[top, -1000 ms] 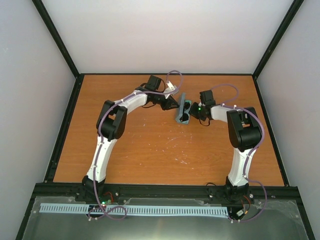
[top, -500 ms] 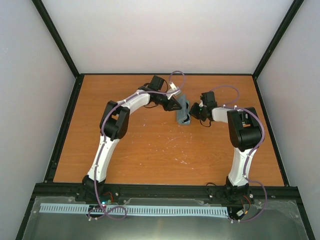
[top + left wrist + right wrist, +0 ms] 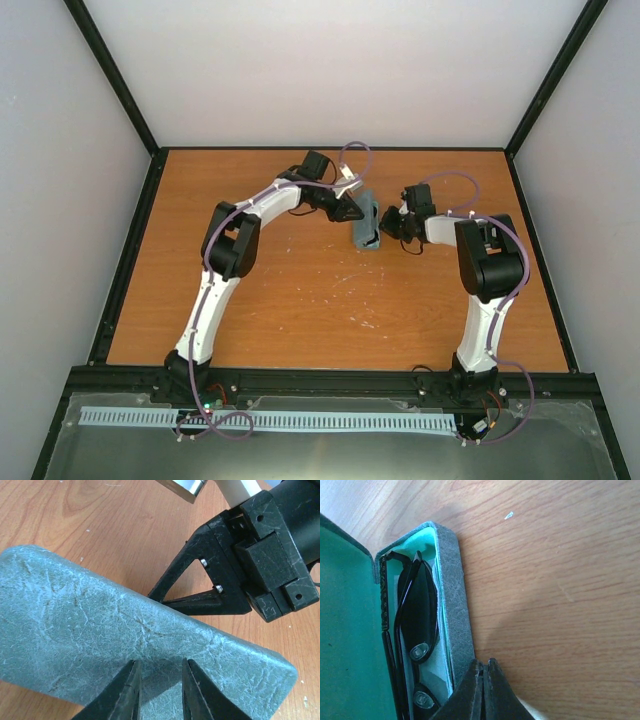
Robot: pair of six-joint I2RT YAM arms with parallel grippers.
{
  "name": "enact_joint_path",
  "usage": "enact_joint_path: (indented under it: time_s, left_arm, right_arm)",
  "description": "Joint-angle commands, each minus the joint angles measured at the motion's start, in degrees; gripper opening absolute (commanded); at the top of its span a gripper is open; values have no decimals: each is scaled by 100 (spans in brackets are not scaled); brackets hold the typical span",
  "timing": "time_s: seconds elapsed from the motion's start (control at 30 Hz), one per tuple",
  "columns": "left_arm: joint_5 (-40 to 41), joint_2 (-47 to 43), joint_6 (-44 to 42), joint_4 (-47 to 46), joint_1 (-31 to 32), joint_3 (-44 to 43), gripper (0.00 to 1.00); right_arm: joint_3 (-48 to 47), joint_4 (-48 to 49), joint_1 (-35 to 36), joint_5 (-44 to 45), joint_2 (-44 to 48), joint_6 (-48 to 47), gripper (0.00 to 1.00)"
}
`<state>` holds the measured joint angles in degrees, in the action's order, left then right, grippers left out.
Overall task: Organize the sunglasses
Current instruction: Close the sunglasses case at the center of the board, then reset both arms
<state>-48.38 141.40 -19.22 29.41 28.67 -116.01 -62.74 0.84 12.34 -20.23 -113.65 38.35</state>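
Sunglasses (image 3: 417, 615) lie in the case (image 3: 454, 600) beside its raised lid (image 3: 345, 630).

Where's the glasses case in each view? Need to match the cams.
Top external: the case sits mid-table toward the back, between the two arms' tips.
Left wrist: the case fills the lower frame, grey-blue outside facing the camera.
Right wrist: the case is at left, ajar, green lining and the sunglasses showing.
Shared landmark: the shut right gripper, beside the case's long edge in all three.
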Motion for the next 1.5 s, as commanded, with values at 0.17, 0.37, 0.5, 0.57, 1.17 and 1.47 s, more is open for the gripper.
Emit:
enact_joint_path:
  time_s: [0.17, 0.37, 0.5, 0.57, 1.17, 1.47]
  left_arm:
    - [-50, 592, -194, 868, 313, -216, 26]
    - [259, 148, -331, 766, 313, 254, 35]
    - [661, -841, -302, -121, 266, 1239, 51]
    - [810, -1337, -295, -353, 226, 1579, 72]
    - [3305, -5895, 291, 359, -1636, 4647, 99]
    - [3601, -6535, 630, 293, -1760, 5365, 99]
  right_arm:
    - [33, 298, 165, -822, 2, -157, 3]
    - [50, -41, 95, -520, 293, -326, 4]
    - [9, -870, -21, 139, 816, -742, 8]
    - [-38, -1324, -38, 501, 1142, -942, 11]
    - [865, -4446, -178, 2077, 4458, -1697, 68]
    - [991, -4623, -188, 2301, 5086, -1646, 71]
